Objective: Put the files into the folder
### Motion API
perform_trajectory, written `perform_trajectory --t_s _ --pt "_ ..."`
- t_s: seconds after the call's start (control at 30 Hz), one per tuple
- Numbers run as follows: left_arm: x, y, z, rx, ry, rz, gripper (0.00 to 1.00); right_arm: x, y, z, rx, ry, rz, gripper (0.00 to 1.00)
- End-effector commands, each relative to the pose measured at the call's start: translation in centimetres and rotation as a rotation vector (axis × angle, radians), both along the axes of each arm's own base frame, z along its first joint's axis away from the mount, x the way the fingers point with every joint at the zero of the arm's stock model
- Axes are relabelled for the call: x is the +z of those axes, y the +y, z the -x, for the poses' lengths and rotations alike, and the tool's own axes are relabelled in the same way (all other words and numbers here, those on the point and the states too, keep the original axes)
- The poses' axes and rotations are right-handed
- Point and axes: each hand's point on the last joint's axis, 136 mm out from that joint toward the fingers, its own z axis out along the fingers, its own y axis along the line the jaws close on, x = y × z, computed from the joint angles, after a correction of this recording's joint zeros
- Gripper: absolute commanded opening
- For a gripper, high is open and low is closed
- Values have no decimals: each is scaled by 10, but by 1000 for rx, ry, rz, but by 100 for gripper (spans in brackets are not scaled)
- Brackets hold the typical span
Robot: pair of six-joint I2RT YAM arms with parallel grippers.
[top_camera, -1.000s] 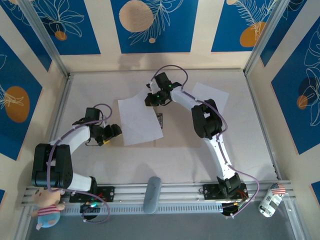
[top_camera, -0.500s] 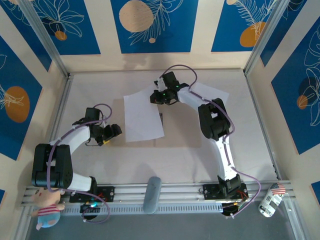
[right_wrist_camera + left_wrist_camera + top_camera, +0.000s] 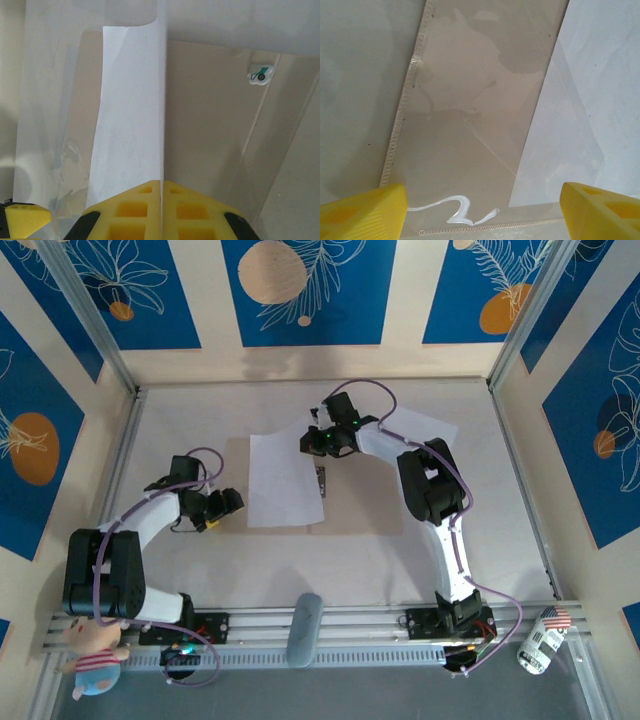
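Right gripper (image 3: 162, 189): fingers clamped together on one edge of a sheet (image 3: 127, 110), which rises edge-on from between them.
Left gripper (image 3: 224, 504): fingers apart, gripping nothing.
Folder (image 3: 210, 110): open and flat, below and ahead of the right fingers; one stitched corner lies between the left fingers.
Second sheet (image 3: 425, 426): on the table, to the right of the right fingers and partly under that arm.
Risk, tear: thin paper pinched at its edge could crease or rip if dragged.
Risk, shift: nothing pins the folder, so it may slide with the sheet.
Risk, skew: the sheet could settle overhanging the panel.
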Motion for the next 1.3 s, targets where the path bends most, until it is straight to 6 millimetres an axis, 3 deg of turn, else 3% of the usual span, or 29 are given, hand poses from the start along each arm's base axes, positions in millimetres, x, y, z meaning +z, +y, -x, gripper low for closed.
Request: perform_trajectory --t_s 0.0,0.37,0.7,0.9,1.27 --pt "1 1 8 -8 9 8 80 28 8 3 -10 -39 -40 2" --pt "3 1 9 -10 8 5 80 29 15 -4 2 -70 -23 2" --pt "4 1 9 -14 12 1 81 36 4 -15 -8 -94 -16 2" --pt "3 2 10 -14 15 -5 82 34 2 -13 -16 -78 -31 1" --pt "6 2 10 -19 14 -3 83 25 14 -2 -51 -21 -129 1"
